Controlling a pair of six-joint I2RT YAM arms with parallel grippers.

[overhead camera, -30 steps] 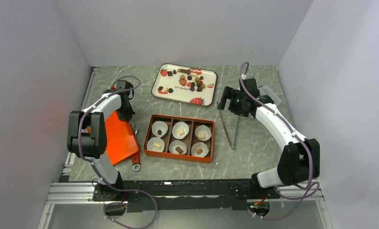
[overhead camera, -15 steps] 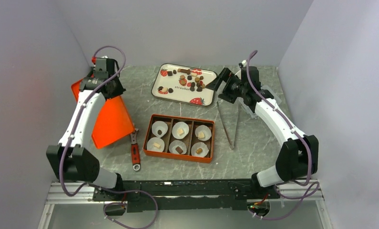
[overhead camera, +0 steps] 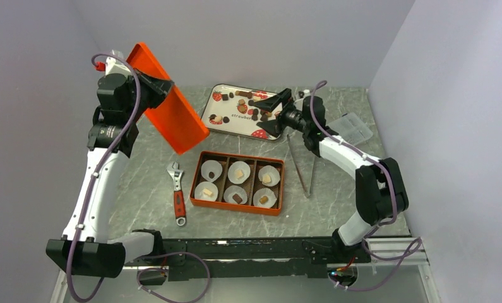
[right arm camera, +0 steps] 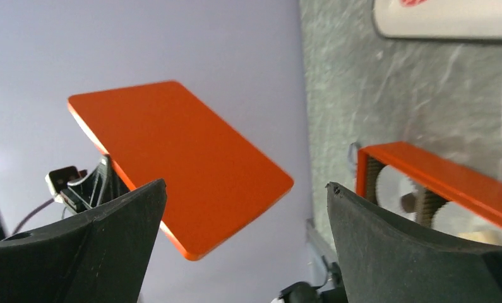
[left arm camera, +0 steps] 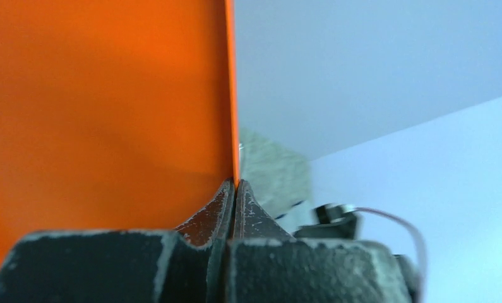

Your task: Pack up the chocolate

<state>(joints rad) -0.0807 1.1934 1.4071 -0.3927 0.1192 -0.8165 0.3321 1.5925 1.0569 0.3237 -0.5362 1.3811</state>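
- Left jaws pinch the orange lid [overhead camera: 172, 112], high up.
- Right jaws gape, holding nothing, by the tray [overhead camera: 226, 106].
- Chocolate [overhead camera: 255, 112] lies on the tray; six bits fill the box [overhead camera: 235, 208].
- Next, I think: pass the lid to the right jaws.

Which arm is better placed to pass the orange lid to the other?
Left: left fingers grip the orange lid aloft beside the box; right fingers stand open, empty, by the tray.
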